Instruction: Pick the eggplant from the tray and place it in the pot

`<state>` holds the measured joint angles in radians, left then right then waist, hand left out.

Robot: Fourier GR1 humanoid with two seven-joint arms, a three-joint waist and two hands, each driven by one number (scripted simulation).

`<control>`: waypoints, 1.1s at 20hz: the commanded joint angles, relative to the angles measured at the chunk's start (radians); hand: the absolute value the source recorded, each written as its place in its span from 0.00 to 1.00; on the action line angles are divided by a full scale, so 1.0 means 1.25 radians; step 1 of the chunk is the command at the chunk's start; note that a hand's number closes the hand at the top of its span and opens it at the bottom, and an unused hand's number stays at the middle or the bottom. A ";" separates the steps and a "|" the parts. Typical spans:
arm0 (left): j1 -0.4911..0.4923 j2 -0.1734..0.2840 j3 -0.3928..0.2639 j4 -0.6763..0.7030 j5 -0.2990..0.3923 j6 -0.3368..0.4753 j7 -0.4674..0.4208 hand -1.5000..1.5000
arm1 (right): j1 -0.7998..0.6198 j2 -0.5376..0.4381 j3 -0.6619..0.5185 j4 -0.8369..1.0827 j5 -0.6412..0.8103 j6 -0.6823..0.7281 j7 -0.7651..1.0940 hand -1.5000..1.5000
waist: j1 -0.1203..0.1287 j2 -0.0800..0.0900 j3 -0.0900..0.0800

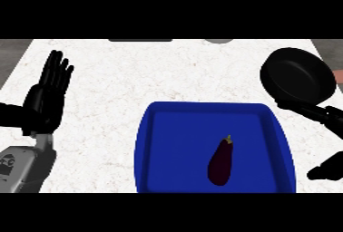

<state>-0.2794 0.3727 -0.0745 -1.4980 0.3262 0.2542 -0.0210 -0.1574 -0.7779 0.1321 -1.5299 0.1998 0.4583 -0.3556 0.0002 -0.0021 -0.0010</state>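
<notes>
A dark purple eggplant (pixel 221 161) lies lengthwise in the blue tray (pixel 149 149) at the counter's front centre, stem end pointing away from me. The black pot (pixel 298 74) stands at the back right, beyond the tray's far right corner. My right hand (pixel 330 118) comes in from the right edge, open, its fingers stretched toward the pot's near side and its thumb lower down beside the tray's right rim. It touches neither the eggplant nor the tray. My left hand (pixel 48 93) rests open at the far left, fingers up.
White marbled counter surrounds the tray. A dark strip (pixel 140 40) and a small grey object (pixel 216 41) sit at the counter's back edge. A reddish patch (pixel 338 74) shows past the pot at the right edge.
</notes>
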 commanded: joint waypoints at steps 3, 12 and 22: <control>0.023 -0.011 0.010 -0.011 -0.005 -0.020 -0.011 0.50 | -0.103 0.060 0.071 -0.102 0.025 0.075 0.256 0.00 | 0.009 0.002 0.000; 0.020 -0.045 0.034 0.022 -0.038 -0.040 -0.030 0.50 | -0.089 0.195 0.136 -0.060 0.120 0.113 0.373 0.00 | 0.002 0.002 0.001; -0.039 -0.084 0.062 0.020 -0.103 -0.037 0.025 0.50 | -0.033 0.269 0.119 -0.053 0.242 0.121 0.289 0.00 | -0.001 0.002 0.001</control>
<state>-0.2904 0.2939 -0.0108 -1.5072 0.2312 0.2121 0.0158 -0.1857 -0.4910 0.2975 -1.6260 0.4564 0.6018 0.0317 -0.0004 -0.0003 0.0001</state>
